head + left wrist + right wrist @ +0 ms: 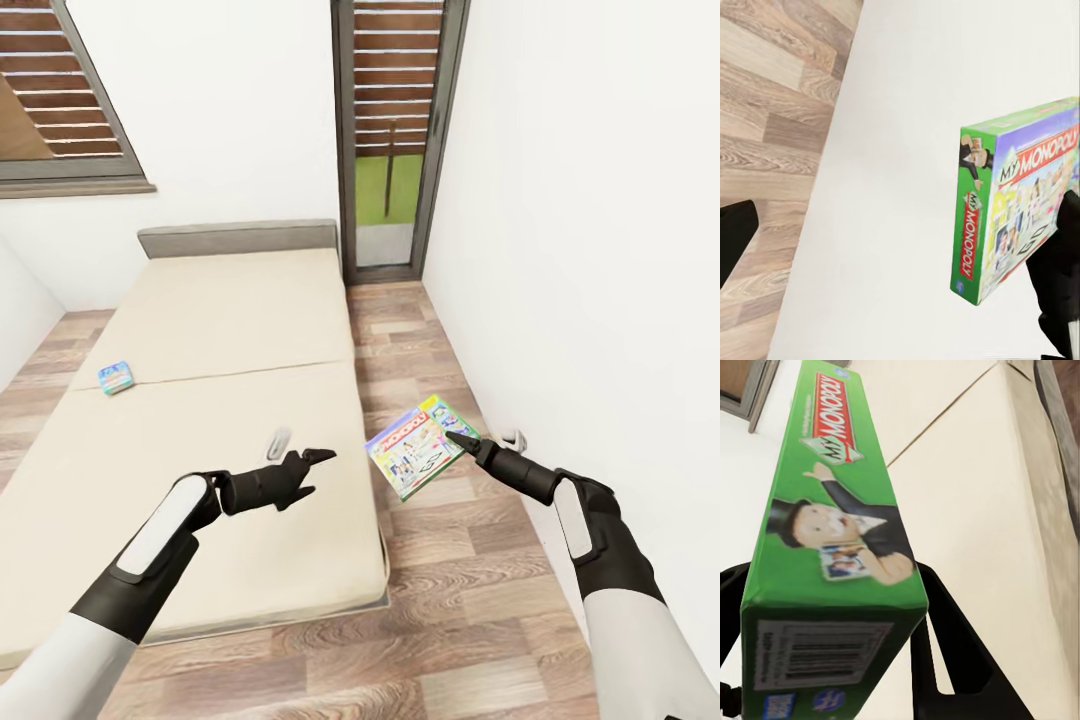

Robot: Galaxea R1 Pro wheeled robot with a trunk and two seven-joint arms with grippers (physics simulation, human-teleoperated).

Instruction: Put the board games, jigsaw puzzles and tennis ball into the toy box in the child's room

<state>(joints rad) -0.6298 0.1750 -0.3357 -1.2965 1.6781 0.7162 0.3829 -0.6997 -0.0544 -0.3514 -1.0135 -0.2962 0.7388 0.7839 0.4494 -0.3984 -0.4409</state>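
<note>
My right gripper (462,440) is shut on the green-edged Monopoly board game (418,446), held tilted in the air over the wood floor just right of the bed (230,330). In the right wrist view the box (832,547) sits between both dark fingers (937,652). A small blue board game (117,377) lies near the left edge of the beige mattress. My left gripper (305,466) hovers open and empty over the mattress, near the bed's right side; its view faces the Monopoly box (1016,217). The table, toy box, jigsaw puzzles and tennis ball are out of view.
A strip of wood-plank floor (440,580) runs between the bed and the white wall (600,250) on the right. A tall dark-framed window (392,140) stands at the far end of that strip. Another window (60,100) is above the bed's far left.
</note>
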